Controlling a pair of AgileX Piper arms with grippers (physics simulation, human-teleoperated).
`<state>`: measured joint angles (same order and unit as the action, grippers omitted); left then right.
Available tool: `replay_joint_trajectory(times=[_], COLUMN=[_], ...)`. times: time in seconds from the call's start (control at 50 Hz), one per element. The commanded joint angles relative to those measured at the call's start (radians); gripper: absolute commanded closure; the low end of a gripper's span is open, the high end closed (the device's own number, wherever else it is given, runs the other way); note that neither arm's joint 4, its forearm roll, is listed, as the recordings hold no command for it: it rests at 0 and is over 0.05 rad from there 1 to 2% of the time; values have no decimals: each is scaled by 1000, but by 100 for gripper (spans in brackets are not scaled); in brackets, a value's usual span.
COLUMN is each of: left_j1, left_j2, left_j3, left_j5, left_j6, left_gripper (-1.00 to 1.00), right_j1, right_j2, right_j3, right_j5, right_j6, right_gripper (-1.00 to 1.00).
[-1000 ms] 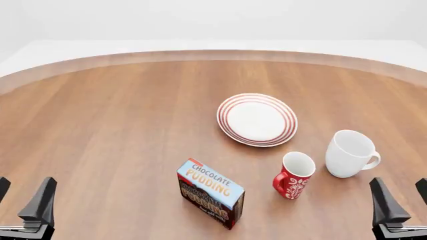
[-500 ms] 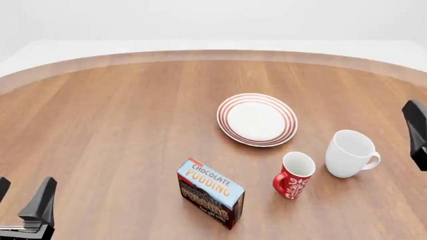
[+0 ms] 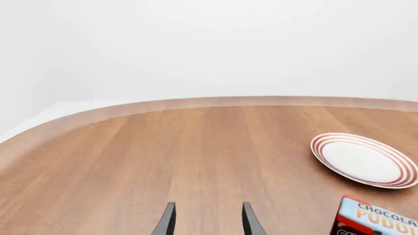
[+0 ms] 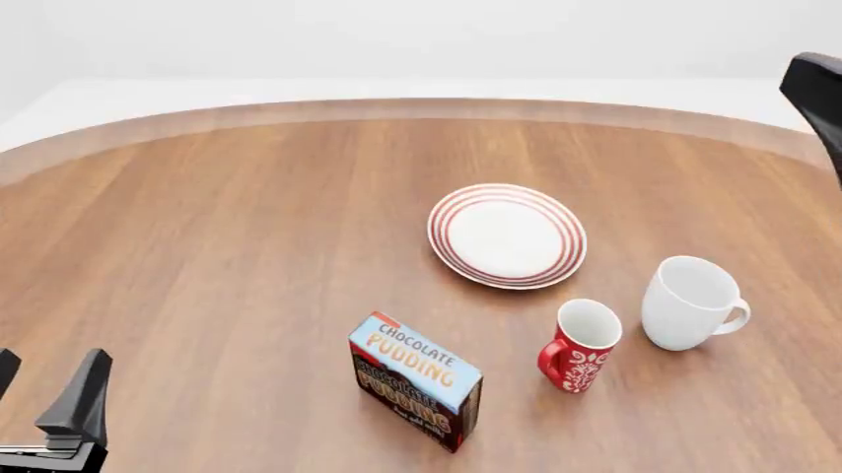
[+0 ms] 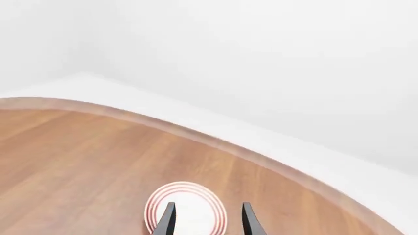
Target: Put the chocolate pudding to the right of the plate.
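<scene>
On my bench chocolate pudding point(image 4: 416, 379) stands near-left of plate point(image 4: 507, 236), my left hand point(image 3: 207, 221) parted, empty, right hand point(image 5: 207, 219) parted, empty, raised.

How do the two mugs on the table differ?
The red patterned mug is red with a white floral pattern; the white mug is plain. The red one looks narrower and stands nearer the chocolate pudding; the white one sits farther right. Both stand upright, mouths open, below the plate.

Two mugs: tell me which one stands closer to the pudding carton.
The red patterned mug; the plain white mug stands farther right of the chocolate pudding carton.
</scene>
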<state>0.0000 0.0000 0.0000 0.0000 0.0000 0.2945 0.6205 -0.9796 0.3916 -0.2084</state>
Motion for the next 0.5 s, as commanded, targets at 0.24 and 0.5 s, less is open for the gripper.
replay_joint_trajectory(times=[0.24, 0.5], left_j1=[0, 0], left_j2=[0, 0], left_j3=[0, 0], left_j5=[0, 0], left_j6=[0, 0], left_gripper=[-100, -100], right_j1=[171, 251], right_j2=[128, 173], right_j3=[-151, -99], right_j5=[132, 141], right_j6=[-116, -174], right_gripper=[-100, -100])
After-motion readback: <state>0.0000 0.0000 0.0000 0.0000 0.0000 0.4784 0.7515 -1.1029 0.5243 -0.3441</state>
